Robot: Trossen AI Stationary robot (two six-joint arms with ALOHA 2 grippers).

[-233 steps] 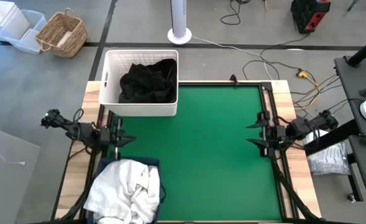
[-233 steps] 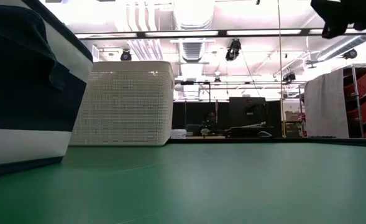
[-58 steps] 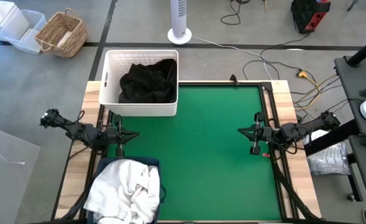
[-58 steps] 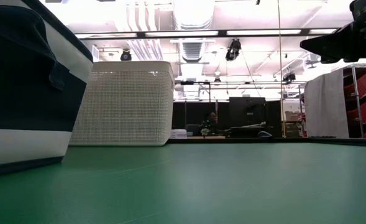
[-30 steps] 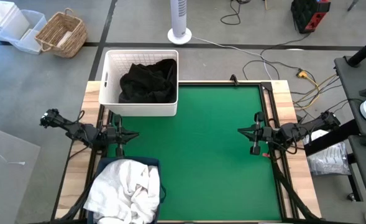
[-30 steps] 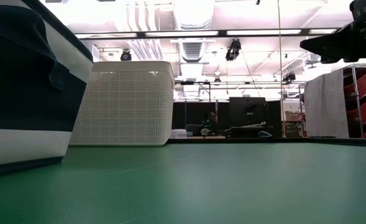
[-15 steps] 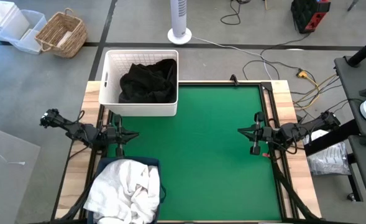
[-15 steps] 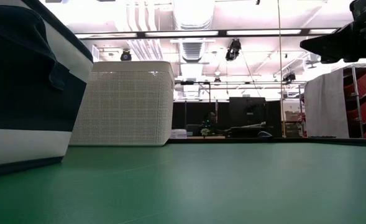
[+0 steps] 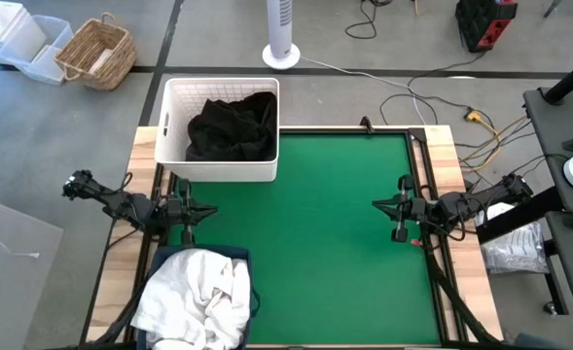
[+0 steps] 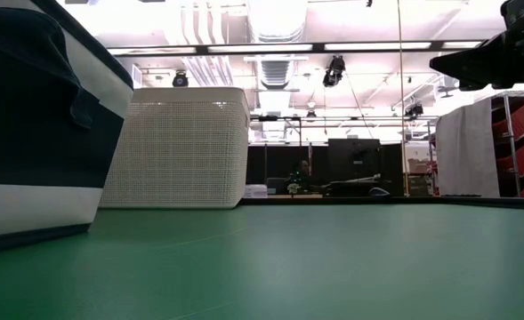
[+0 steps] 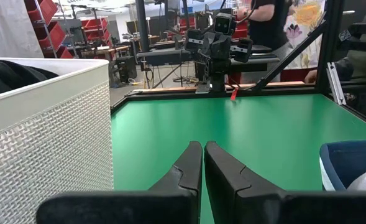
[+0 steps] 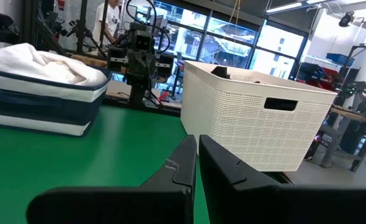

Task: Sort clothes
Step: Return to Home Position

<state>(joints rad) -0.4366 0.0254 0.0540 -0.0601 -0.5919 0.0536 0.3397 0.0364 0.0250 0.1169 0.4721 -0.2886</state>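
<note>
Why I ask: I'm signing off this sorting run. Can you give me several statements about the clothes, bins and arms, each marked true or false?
1. The black clothes lie in the white basket. True.
2. The white clothes lie spread on the green mat. False: they are piled in the blue bin.
3. The left gripper holds a garment. False: its jaws are shut on nothing.
4. The right gripper sits near the mat's right edge, jaws shut. True.
</note>
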